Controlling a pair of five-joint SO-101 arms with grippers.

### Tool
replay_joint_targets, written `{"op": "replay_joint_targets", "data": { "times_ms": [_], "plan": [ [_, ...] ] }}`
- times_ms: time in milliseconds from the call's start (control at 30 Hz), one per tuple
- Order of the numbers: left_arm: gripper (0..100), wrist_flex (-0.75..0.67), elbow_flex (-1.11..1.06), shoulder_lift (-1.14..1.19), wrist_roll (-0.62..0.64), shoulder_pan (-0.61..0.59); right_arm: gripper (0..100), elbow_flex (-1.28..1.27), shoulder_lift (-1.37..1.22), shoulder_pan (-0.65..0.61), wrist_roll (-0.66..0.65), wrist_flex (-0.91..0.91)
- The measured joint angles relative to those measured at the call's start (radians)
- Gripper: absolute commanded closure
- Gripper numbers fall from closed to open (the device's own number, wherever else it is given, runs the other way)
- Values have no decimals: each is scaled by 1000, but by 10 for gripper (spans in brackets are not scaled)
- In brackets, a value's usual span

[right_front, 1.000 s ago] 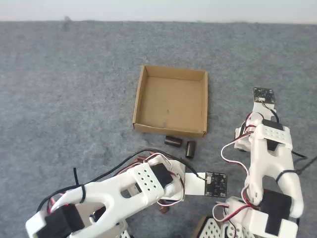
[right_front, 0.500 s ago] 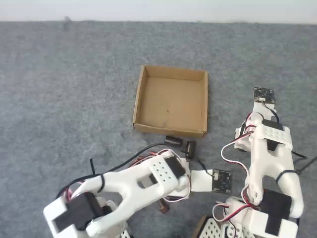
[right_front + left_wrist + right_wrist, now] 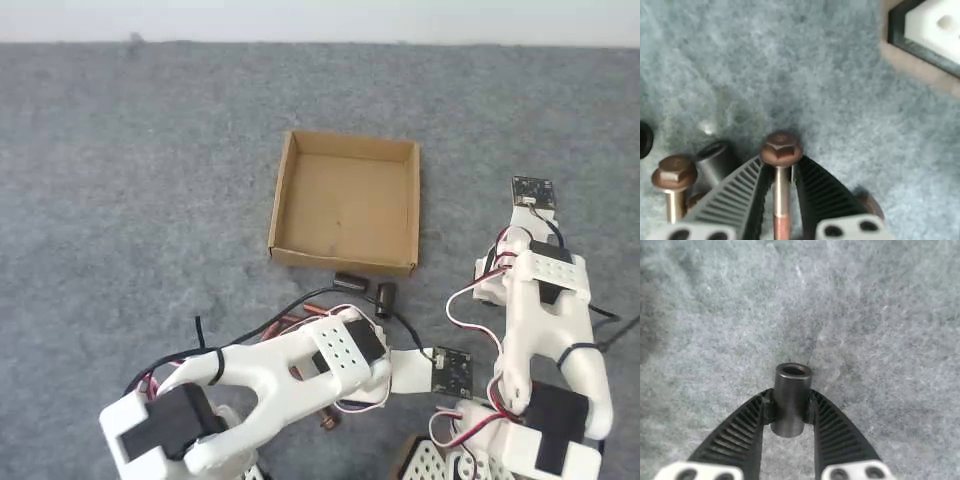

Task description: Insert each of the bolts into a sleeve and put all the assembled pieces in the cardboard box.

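My left gripper (image 3: 779,165) is shut on the shank of a copper bolt (image 3: 781,149), whose hex head sticks out past the fingertips just above the carpet. Beside it lie another bolt (image 3: 673,176) and a black sleeve (image 3: 716,156). My right gripper (image 3: 791,405) is shut on a black sleeve (image 3: 791,396), held upright with its open bore showing. The cardboard box (image 3: 345,205) stands in the middle of the table with nothing inside. Two black sleeves (image 3: 349,283) (image 3: 384,298) lie just in front of its near wall.
The left arm (image 3: 330,360) lies across the front of the table, with copper bolts (image 3: 328,422) partly hidden under it. The right arm (image 3: 545,300) stands at the right, beside the box. Grey carpet stretches to the left of the box and behind it.
The left arm has swung a little to the right. The right arm has not moved.
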State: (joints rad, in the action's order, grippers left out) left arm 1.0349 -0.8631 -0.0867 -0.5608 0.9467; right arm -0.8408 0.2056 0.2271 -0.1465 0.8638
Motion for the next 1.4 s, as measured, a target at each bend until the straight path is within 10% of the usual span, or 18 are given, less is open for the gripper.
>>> {"op": "replay_joint_targets", "data": {
  "times_ms": [300, 833, 1400],
  "plan": [
    [989, 247, 141, 3, 57, 23, 992, 0, 0, 0, 0, 0],
    [990, 288, 192, -121, 304, -126, 992, 0, 0, 0, 38, 0],
    [989, 41, 31, -446, 565, -407, 992, 0, 0, 0, 55, 0]
  ]
}}
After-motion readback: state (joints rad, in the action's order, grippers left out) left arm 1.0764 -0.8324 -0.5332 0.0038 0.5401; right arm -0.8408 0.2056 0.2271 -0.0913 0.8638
